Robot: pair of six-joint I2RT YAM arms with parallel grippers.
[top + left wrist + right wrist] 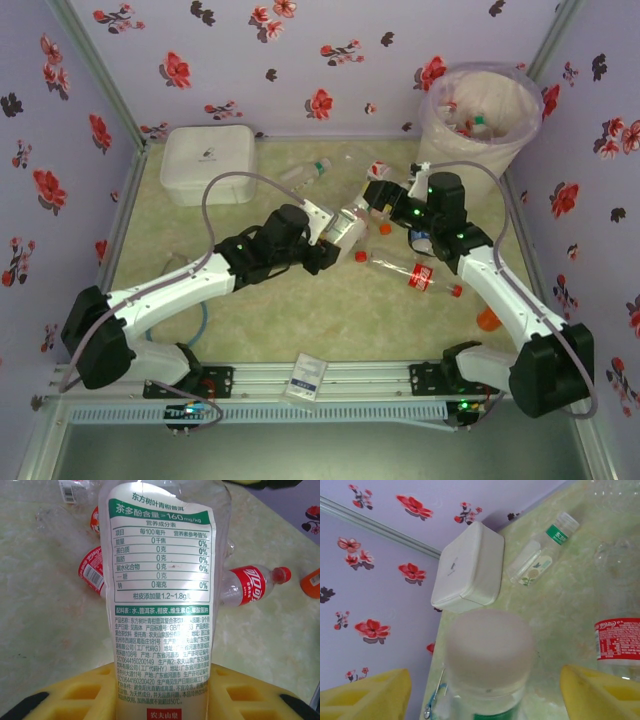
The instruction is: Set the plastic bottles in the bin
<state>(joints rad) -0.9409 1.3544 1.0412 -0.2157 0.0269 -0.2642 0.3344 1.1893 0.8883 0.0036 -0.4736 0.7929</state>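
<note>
The table (280, 320) is closed in by 3 flowered walls (300, 50) at left, back and right, and a metal rail (380, 378) runs along its near edge. 1 bin (465, 160) stands in the back right corner. 1 white box (208, 163) (470, 570) sits in the back left corner, close to the back wall. The widest bare stretch is the near centre of the mat, between the 2 arms. A narrower strip lies between the box and the left arm. The right side is crowded.

The left gripper (338, 234) (162, 700) is clenched on the lower body of 1 green-labelled bottle (352, 225) (160, 580) at the middle of the table. The bottle's white cap (490, 645) sits between the 2 yellow fingers (600, 690) of the right gripper (380, 200) (485, 695). Those fingers stand apart with a gap on each side and do not touch the cap.

Outside the bin I count at least 5 bottles:
- the held one;
- 1 red-labelled bottle (418, 275) (250, 585) lying just in front of the right arm;
- 1 green-necked bottle (305, 172) (542, 555) near the back wall, between box and bin;
- 1 red-labelled bottle (378, 170) just behind the grippers;
- 1 more, partly hidden under the right arm.

The bin holds several bottles, too jumbled to count. 1 small orange item (487, 320) (311, 582) lies near the right wall.
</note>
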